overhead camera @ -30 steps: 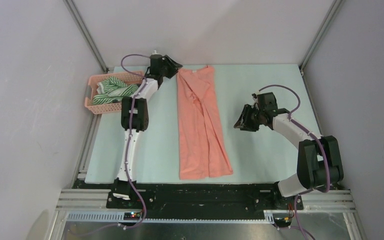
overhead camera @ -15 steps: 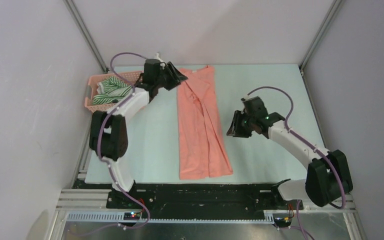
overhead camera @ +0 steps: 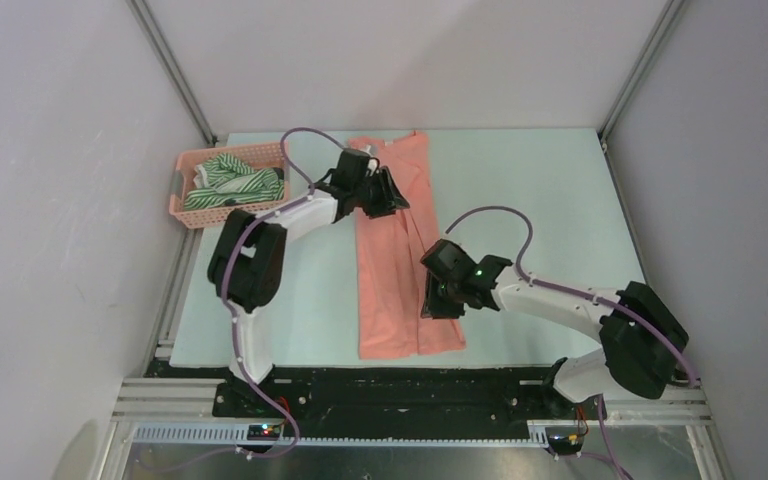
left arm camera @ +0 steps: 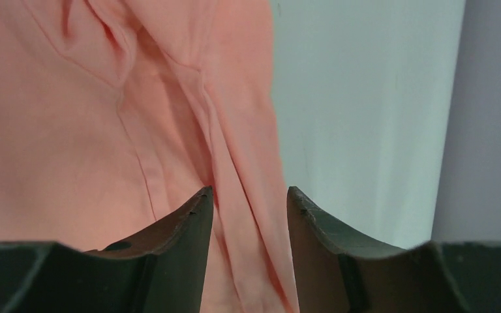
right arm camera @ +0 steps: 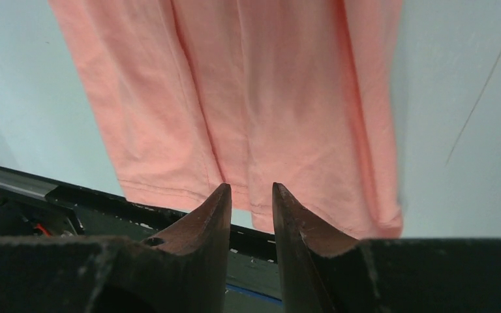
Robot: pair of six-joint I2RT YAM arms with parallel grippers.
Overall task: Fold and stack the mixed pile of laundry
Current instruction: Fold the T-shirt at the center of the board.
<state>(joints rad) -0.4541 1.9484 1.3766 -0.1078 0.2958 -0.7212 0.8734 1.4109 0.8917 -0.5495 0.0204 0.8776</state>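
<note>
The salmon-pink shirt [overhead camera: 395, 270] lies folded into a long strip down the middle of the table, collar at the far end. My left gripper [overhead camera: 393, 196] hovers open over its upper part. In the left wrist view the gripper [left arm camera: 249, 197] straddles a raised fold of the shirt [left arm camera: 104, 117] without pinching it. My right gripper [overhead camera: 432, 303] is over the shirt's lower right edge. In the right wrist view it [right arm camera: 250, 190] stands narrowly open and empty, pointing at the hem [right arm camera: 267, 130]. The green-and-white striped garment [overhead camera: 230, 180] lies in the basket.
The pink lattice basket [overhead camera: 188, 208] sits at the table's far left corner. The pale table [overhead camera: 540, 200] is walled by grey panels on three sides. A black rail [overhead camera: 390, 385] with both arm bases runs along the near edge, just past the hem.
My left gripper moved from the shirt's far left corner rightward onto its upper part. My right arm swung left and nearer, to the shirt's lower right edge, and its jaws narrowed.
</note>
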